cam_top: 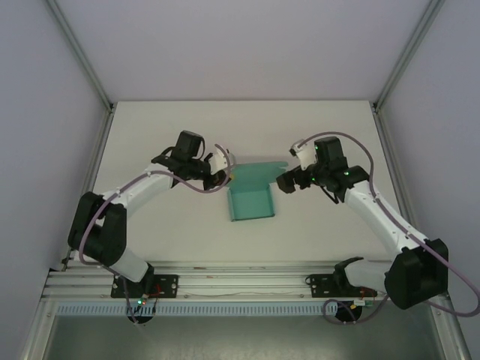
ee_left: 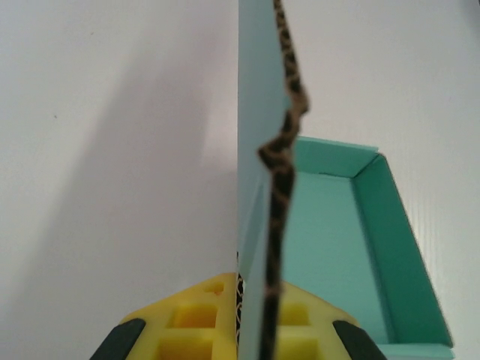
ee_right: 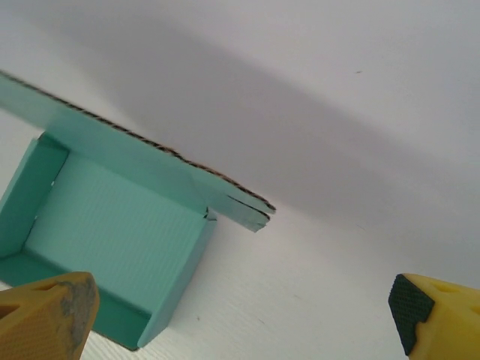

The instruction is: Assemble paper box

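Since the lid has to be folded over next, the left gripper (ee_left: 251, 334) is clamped tight on the upright lid flap (ee_left: 255, 150) of the paper box (cam_top: 251, 202), apparently to steady it. The right gripper (ee_right: 240, 319) stands wide and empty just beside the box's right wall, at mid-table (cam_top: 150, 135).

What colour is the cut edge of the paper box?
Speckled brown; the paper box itself is teal. Best in left wrist view.
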`<action>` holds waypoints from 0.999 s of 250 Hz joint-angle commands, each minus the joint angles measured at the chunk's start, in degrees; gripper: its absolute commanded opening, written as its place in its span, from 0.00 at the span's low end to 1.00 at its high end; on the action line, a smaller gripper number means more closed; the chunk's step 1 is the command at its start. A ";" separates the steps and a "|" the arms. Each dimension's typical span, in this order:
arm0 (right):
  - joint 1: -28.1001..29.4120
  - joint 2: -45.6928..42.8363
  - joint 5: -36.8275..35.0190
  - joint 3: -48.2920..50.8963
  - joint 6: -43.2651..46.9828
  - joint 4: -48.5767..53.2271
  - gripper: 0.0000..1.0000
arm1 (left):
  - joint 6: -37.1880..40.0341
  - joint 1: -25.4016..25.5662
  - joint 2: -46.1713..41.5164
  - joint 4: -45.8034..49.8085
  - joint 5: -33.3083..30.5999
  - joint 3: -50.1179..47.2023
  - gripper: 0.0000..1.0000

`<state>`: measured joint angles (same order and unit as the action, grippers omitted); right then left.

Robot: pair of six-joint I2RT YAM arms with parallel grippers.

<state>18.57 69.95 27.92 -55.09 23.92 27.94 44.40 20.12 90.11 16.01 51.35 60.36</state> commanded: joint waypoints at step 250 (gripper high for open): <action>-0.17 20.44 7.52 -16.69 20.55 17.81 0.08 | 7.75 -1.05 9.38 7.36 4.11 8.48 0.41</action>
<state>18.41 92.20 32.38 -70.54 43.38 45.08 53.60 19.22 99.77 23.81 56.86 69.30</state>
